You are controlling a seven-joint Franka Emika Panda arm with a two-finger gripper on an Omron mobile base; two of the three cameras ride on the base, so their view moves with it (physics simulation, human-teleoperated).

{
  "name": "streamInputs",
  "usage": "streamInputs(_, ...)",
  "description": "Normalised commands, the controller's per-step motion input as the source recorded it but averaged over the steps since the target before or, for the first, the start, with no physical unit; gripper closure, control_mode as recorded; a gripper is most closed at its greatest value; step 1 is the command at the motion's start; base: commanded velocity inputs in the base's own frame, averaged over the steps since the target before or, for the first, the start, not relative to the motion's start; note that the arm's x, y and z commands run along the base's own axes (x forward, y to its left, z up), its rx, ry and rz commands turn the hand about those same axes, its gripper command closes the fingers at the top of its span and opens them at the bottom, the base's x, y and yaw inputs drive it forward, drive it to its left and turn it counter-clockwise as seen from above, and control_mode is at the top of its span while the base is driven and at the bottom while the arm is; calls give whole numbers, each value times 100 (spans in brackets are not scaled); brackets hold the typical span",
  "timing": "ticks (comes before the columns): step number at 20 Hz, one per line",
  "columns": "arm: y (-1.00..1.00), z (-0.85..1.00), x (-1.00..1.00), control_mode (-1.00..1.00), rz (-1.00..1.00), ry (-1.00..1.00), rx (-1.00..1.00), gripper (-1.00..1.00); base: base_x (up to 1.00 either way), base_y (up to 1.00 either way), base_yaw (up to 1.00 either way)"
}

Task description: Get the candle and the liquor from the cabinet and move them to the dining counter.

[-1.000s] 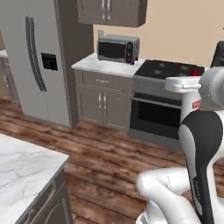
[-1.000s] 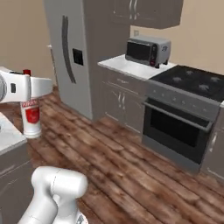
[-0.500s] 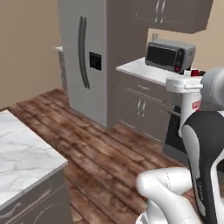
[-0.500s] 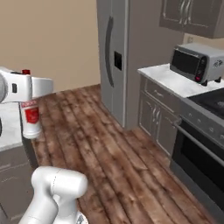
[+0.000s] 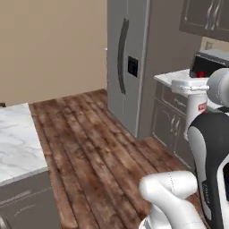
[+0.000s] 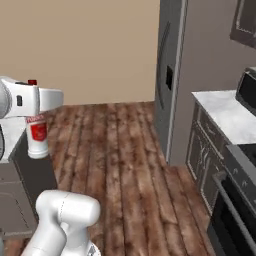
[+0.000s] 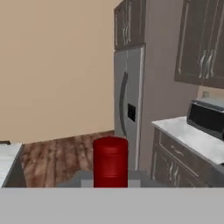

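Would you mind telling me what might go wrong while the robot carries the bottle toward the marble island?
The liquor hangs upright from the pincer, gripped near its red cap; a jolt could swing or drop it onto the wood floor.
It also hangs beside the dining counter edge and could knock it.

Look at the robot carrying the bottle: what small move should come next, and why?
Probably keep turning the base toward the dining counter. The gripper is shut on the liquor, held upright above the floor, and the marble top sits at the near left edge of the left base view, not yet under the bottle. Releasing now would likely drop it.
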Motion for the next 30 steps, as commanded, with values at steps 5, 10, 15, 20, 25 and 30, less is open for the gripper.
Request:
streamInputs(5,0,0,0,100,0,0,0,100,47,-25,84)
streamInputs(10,0,0,0,100,0,0,0,100,54,-43,64)
streamInputs(15,0,0,0,100,0,0,0,100,61,-58,51)
streamInputs(20,0,0,0,100,0,0,0,100,83,-52,0)
streamInputs(25,0,0,0,100,0,0,0,100,100,-76,-3)
streamInputs(30,0,0,0,100,0,0,0,100,100,-89,-1)
